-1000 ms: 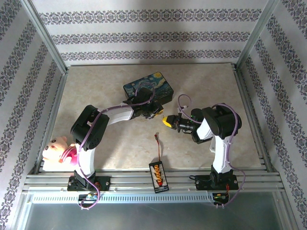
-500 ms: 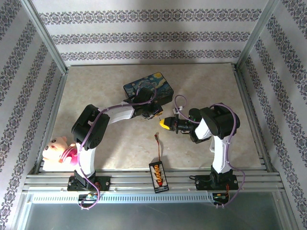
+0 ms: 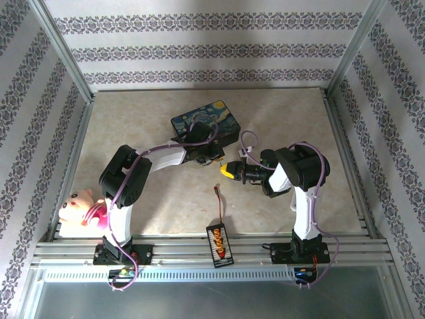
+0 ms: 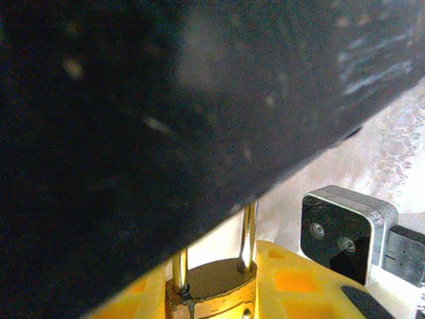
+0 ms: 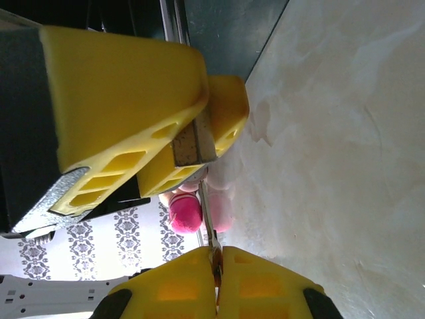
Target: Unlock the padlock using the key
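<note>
Now the right claw (image 5: pixel 217 269), pinching the key (image 5: pixel 209 222), sits nearer than before to the padlock (image 5: pixel 192 145) gripped by the left claw (image 5: pixel 202 126), so insertion looks close

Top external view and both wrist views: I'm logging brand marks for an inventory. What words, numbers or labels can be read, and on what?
No text is readable anywhere.
The padlock: brass face blurred, no stamp legible.
The painted box: picture only, no lettering seen.
The connector board: any markings too small.
The key: thin blade, no mark legible.
</note>
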Tool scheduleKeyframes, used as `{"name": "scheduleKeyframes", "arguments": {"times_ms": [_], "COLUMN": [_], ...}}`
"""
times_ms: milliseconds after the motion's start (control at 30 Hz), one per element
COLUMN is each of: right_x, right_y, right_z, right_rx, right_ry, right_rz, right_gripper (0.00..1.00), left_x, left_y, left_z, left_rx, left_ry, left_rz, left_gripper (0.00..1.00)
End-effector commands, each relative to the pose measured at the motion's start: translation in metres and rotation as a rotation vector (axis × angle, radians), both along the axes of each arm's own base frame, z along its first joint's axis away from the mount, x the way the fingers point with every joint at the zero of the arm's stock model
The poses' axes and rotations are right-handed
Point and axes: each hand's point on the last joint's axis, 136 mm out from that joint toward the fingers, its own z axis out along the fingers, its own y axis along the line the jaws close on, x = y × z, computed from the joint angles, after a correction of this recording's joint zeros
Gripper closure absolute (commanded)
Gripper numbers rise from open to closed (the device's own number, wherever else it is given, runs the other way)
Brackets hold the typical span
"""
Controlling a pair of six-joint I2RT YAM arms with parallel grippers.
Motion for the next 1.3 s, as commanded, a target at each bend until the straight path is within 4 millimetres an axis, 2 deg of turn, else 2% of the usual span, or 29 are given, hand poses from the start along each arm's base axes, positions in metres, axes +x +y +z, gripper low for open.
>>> {"name": "scheduleKeyframes", "arguments": {"times_ms": [0,800,1100,1267], "right_x": [0.009,0.007,0.013,0.017], "right_y": [-0.003,0.004,0.0,-0.001], "right_z": [0.002,0.012,0.004,0.012], "right_rx": [-0.005,-0.004,-0.017,-0.009], "right_ry": [-0.053,-0.104,-0.091,-0.108], "right_rz": [-0.026,-0.018,-0.047,-0.056], "right_gripper": [1.0,1.0,1.0,1.0], "left_x": [-0.021,-0.024,-0.026,-0.029], "left_y": [0.002,-0.006,-0.007,-0.007], "left_z": [-0.018,-0.025,-0.022,-0.026], "left_rx": [0.059,0.043,0.031,0.026], "left_ry": [0.082,0.11,0.113,0.126], "left_rz": [-0.032,-0.028,-0.036,-0.04], "left_gripper": [1.0,1.0,1.0,1.0]}}
